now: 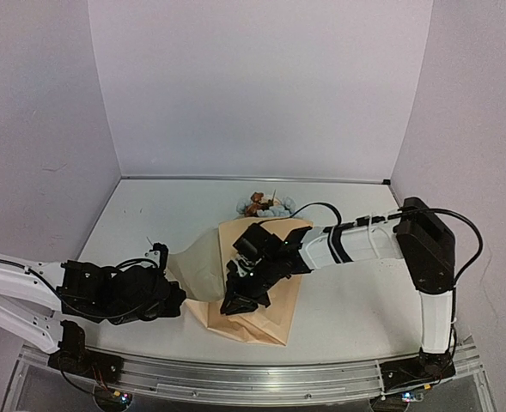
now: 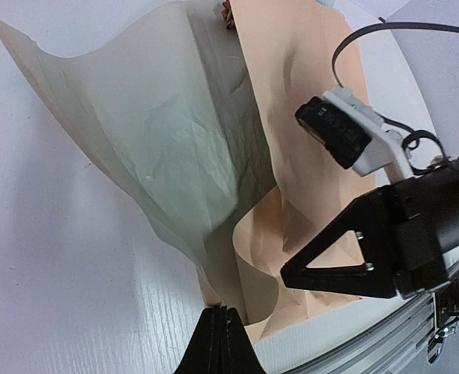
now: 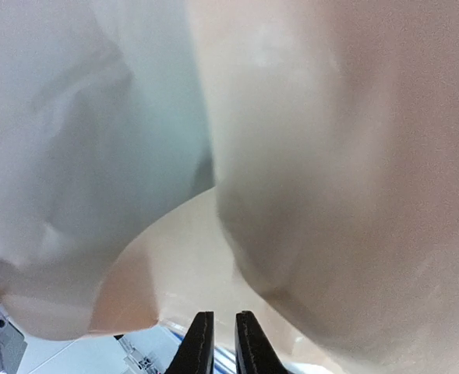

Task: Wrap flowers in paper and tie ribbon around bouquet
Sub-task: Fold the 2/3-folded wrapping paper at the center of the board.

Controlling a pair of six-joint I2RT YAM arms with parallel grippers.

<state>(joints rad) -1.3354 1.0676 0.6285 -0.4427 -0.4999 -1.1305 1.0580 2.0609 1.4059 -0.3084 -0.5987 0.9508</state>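
**Paper (image 1: 270,319) part-folded at mid-bench**

You will find the tan sheet lying on the bench (image 1: 149,215). Its left flap is raised, with the pale underside facing up. The blue and brown-orange heads of the flowers (image 1: 261,204) show at the sheet's far edge. The left pincer (image 2: 221,323) is pressed together, pinching the flap's lower edge. The right pincer (image 3: 224,319) points down onto the sheet's near half. Its fingers stand nearly together with a slim gap, and you cannot tell whether anything is caught.

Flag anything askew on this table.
The tan kraft paper sheet lies crooked and rumpled: its left flap stands up, pale underside showing, and the near edge buckles. The blue and brown-orange flowers barely poke past its far edge.
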